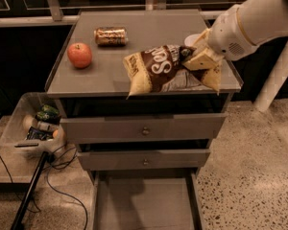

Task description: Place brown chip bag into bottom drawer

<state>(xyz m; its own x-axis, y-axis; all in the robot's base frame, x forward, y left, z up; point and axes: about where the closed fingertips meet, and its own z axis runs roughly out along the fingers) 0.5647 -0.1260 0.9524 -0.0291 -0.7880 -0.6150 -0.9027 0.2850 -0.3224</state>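
Grey table, front-right edge: the gripper pinches the brown chip bag; carry it forward clear, then lower into the bottom drawer.

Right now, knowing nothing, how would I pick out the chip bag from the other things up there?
Look at the grey cabinet top. At its front right, the robot's gripper holds the brown chip bag by one end. Unlike the round red apple and the small shiny can, it is long, crinkly and dark brown with white lettering.
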